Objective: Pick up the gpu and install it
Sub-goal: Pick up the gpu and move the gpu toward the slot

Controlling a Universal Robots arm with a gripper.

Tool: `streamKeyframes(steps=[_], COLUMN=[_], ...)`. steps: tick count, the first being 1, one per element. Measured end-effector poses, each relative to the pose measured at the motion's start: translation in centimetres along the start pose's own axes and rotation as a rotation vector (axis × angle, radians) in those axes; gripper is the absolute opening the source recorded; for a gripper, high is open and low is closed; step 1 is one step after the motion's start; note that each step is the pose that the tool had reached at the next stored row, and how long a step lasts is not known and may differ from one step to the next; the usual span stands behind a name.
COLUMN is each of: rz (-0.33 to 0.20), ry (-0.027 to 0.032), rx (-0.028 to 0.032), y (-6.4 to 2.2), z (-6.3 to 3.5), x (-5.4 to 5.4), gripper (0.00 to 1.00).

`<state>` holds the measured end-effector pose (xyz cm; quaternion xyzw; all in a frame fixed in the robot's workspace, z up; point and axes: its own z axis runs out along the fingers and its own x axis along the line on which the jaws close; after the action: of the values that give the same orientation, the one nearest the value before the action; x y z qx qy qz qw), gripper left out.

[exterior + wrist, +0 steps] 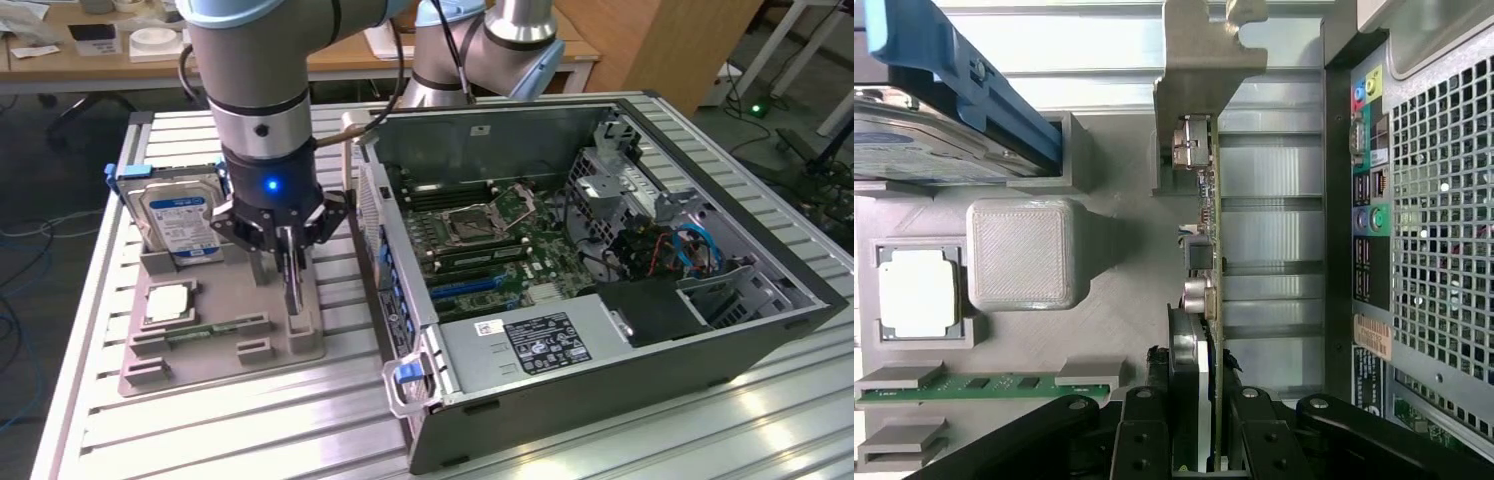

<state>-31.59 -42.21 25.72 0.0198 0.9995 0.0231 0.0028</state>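
Black fingers (1146,425) of your gripper (292,262) sit closed against both faces of the gpu (294,292), pinching its top edge; the wrist view shows the gripper (1199,425) straddling the slim card (1206,250) edge-on, one finger each side, no gap to be seen. Gpu stands upright on its long edge in a slot of the grey fixture tray (227,365), not yet lifted out, its greyish metal bracket (1199,60) at the far end from the fingers. Arm (260,110) hangs straight down over it. Reading clock-face from the gripper in the exterior view: hard drive (180,220) with the blue-white label stands at ten o'clock, propped in the same tray; processor chip (171,300) lies flat at eight o'clock; green memory stick (220,328) lies at seven o'clock, near the tray's front edge. Open computer case (641,390) lies on its side at three o'clock, just beside the tray, with the motherboard (481,240) facing up inside. Tray and case both rest on the slatted aluminium table (240,430).
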Motion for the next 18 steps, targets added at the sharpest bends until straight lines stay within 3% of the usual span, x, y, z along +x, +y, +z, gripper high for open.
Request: streamKeyframes(steps=[18], rz=[0.000], ry=[0.0000], rx=[-0.0001], y=[-0.02], z=[-0.53], x=[-0.01], gripper=[0.28])
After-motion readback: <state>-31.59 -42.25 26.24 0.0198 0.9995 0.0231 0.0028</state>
